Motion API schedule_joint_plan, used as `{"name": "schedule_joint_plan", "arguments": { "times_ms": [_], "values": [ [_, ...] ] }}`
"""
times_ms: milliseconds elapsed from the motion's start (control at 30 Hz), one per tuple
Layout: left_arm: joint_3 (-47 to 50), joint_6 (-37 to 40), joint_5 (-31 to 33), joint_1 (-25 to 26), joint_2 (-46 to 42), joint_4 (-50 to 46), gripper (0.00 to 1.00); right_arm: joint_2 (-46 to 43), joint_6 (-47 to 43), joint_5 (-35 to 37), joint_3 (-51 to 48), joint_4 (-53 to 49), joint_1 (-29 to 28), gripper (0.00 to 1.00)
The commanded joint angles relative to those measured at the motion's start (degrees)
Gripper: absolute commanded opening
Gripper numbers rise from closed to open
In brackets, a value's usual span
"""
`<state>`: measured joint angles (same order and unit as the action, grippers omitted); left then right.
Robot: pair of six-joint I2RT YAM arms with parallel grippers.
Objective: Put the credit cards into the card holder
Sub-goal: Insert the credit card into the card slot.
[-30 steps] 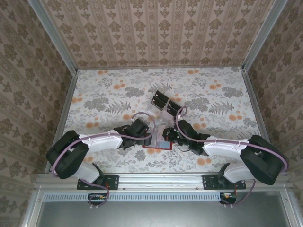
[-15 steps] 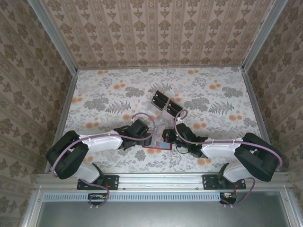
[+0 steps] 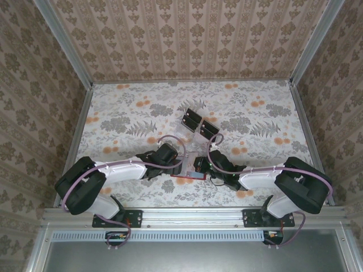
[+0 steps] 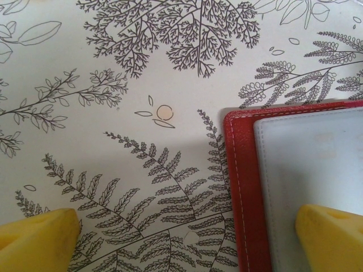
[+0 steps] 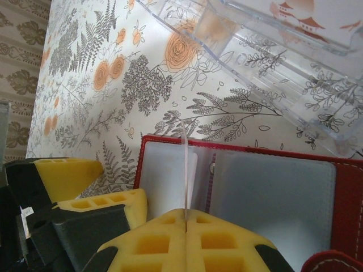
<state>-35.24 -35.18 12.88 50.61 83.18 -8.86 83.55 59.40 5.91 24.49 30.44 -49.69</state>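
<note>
one thin, stiff credit card [image 5: 185, 170] stands edge-on, pinched by its end in my right jaws, over the small red folding card holder [image 5: 343, 195] open on the floral table [image 4: 113, 141]. light and slick, i judge. left jaws spread astride its edge.

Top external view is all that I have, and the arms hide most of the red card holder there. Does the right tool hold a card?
Observer: Yes. In the right wrist view the right tool is shut on a thin credit card, seen edge-on, upright over the open card holder.
Operator: And the other arm?
Observer: The left tool is open. In the left wrist view one finger is over the holder's grey pocket, the other over bare tablecloth.
</note>
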Motion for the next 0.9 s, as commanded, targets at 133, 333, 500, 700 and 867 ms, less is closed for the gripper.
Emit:
{"name": "schedule_joint_plan", "arguments": {
  "times_ms": [133, 333, 500, 700, 867],
  "values": [
    [2.38, -0.5, 1.45, 0.12, 0.52, -4.32, 1.0, 1.02, 2.3, 2.26, -2.08, 2.24, -0.96, 0.0],
    [2.55, -0.59, 1.47, 0.15, 0.58, -4.12, 1.0, 2.19, 3.35, 2.45, -2.25, 3.02, -1.88, 0.0],
    [2.64, -0.59, 1.42, 0.13, 0.66, -3.97, 1.0, 4.05, 4.5, 2.63, -2.34, 4.69, -2.95, 0.0],
    [2.91, -0.59, 1.43, 0.16, 0.53, -3.95, 1.0, 5.14, 6.13, 4.06, -3.16, 5.97, -4.16, 0.0],
    [3.01, -0.59, 1.49, 0.13, 0.47, -4.01, 1.0, 5.32, 7.24, 5.13, -3.92, 6.4, -4.8, 0.0]
  ]
}}
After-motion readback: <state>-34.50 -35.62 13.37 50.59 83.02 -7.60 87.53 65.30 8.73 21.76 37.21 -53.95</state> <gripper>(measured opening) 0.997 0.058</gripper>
